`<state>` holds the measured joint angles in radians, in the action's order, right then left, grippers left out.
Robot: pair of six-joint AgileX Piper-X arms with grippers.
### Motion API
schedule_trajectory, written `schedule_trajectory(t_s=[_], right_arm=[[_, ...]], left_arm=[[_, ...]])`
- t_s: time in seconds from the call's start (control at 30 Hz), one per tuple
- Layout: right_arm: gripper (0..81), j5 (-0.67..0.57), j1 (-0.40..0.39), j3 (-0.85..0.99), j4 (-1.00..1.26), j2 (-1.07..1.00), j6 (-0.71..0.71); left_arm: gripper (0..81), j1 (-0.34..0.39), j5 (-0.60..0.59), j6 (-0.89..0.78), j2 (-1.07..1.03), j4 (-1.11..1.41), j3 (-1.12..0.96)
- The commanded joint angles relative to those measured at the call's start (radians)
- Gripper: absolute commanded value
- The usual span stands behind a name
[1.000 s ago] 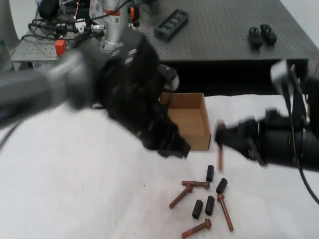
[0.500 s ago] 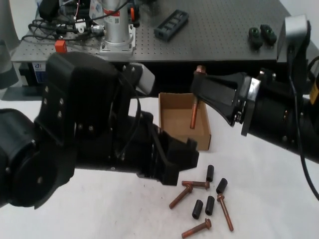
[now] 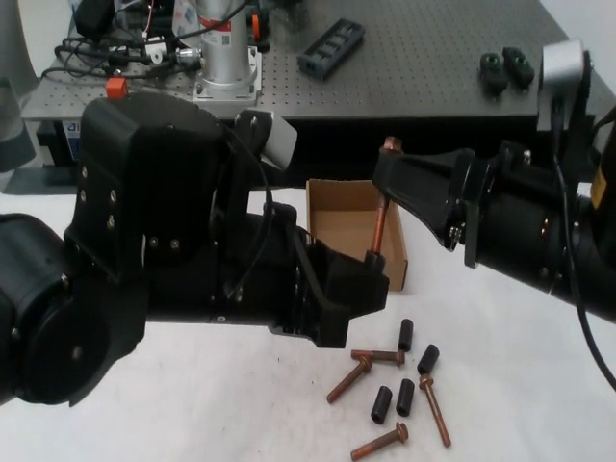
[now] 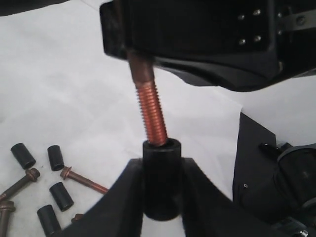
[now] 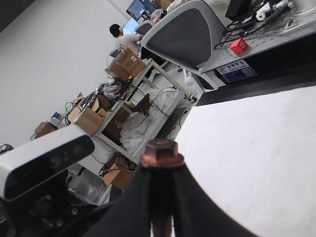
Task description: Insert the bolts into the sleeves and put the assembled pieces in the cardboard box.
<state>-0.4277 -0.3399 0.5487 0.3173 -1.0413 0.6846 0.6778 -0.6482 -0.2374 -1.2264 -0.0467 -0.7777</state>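
Left gripper (image 4: 161,168) clamped on a black sleeve (image 4: 160,190), held upright off the worktop, close by the cardboard box (image 3: 339,229). Right gripper (image 5: 159,182) pinches a copper bolt (image 4: 148,106) just under its head, threads down. Half a second ago the bolt hung over the box, clear of the sleeve; now it is lower and slightly tilted, tip seated in the sleeve mouth. Judgement: insertion only begun, most of the shank still out. Loose bolts (image 3: 380,444) and loose sleeves (image 3: 382,403) wait on the white cloth
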Motion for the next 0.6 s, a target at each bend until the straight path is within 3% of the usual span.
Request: schedule_trajectory(t_s=[0.0,0.4,0.47,0.57], right_arm=[[2.6,0.006,-0.003,0.002,0.003,0.006,-0.021],[0.3,-0.017,-0.063,0.002,-0.027,0.006,-0.035],[9.2,-0.017,-0.071,0.002,-0.027,0.006,-0.072],[37.4,-0.017,-0.070,0.002,-0.014,0.009,-0.078]], left_arm=[[0.7,0.005,0.017,-0.011,0.013,0.027,-0.004],[0.7,0.005,0.091,-0.011,0.013,0.099,-0.004],[0.7,0.005,0.110,0.005,0.013,0.133,-0.004],[0.7,0.005,0.142,0.035,0.013,0.146,-0.004]])
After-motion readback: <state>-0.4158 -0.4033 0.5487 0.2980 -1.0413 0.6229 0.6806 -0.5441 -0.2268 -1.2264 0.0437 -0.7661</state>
